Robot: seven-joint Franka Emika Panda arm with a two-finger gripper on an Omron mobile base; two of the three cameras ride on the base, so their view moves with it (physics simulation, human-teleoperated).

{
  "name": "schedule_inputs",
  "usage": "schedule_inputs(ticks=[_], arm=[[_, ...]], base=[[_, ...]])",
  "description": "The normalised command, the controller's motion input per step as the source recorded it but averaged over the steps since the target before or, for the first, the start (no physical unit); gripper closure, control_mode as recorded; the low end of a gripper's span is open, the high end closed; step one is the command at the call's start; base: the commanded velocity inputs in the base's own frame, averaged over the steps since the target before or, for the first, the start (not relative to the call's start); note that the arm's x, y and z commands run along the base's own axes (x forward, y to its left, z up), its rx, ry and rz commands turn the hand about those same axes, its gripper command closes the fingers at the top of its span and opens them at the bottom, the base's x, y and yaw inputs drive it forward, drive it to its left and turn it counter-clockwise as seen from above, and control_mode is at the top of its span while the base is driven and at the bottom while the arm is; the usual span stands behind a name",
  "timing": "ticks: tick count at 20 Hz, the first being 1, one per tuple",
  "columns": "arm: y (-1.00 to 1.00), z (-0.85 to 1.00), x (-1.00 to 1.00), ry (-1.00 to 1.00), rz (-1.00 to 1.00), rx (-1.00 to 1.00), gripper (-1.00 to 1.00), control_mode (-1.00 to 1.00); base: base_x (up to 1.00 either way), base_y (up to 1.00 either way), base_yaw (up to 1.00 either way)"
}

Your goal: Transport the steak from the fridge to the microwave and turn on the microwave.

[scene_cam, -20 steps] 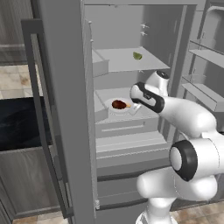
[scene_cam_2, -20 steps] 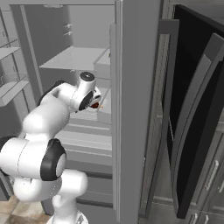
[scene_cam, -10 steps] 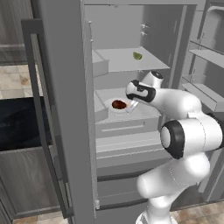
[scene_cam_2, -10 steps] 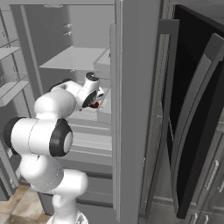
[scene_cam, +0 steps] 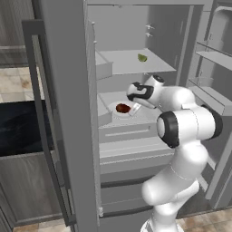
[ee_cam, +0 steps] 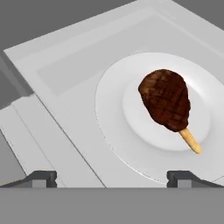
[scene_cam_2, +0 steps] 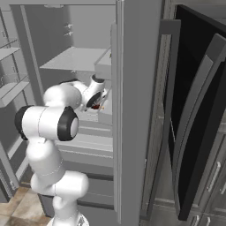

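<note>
The gripper (ee_cam: 111, 176) is reaching into the open fridge (scene_cam: 136, 63) with its jaws spread wide and nothing between them. The steak (ee_cam: 166, 100) is lying just ahead of the fingertips (ee_cam: 41, 177) and off toward the right-hand one, not centred in the gap. It is resting on a white plate (ee_cam: 113, 113), which is sitting on a pale fridge shelf (ee_cam: 65, 78). The meat's thin tan tip is pointing back toward the right fingertip.

The wide opening is probably there because the steak is a broad lump and the fingers need room to pass either side of it. The hand is looking down at the plate from above, which suits a grab from over the rim rather than a sideways scoop. Since the meat is sitting off-centre, the hand will likely need to slide toward it before closing.

The hand view is giving the detail: the scored surface of the meat, its tip, and how it is lying against the finger line. The left base view is giving the setting: the gripper (scene_cam: 136, 100) beside the steak (scene_cam: 123, 108) on a middle shelf, and a small green item (scene_cam: 142, 58) on the shelf above it. The right base view is showing the gripper (scene_cam_2: 98, 98) partly hidden behind the arm's own wrist, and a dark door (scene_cam_2: 194, 114) standing open well off to the far side.
</note>
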Motion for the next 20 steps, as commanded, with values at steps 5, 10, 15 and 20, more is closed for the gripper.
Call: schedule_inputs(ticks=[5,10,15,20], arm=[[0.0,-0.25,0.5,0.0,0.0,0.0,-1.0,-1.0],[0.0,-0.26,0.59,0.0,0.0,0.0,-1.0,-1.0],[0.0,-0.18,0.57,0.0,0.0,0.0,-1.0,-1.0],[0.0,-0.13,0.42,0.0,0.0,0.0,-1.0,-1.0]], base=[[0.0,0.0,0.0],[0.0,0.0,0.0],[0.0,0.0,0.0],[0.0,0.0,0.0]])
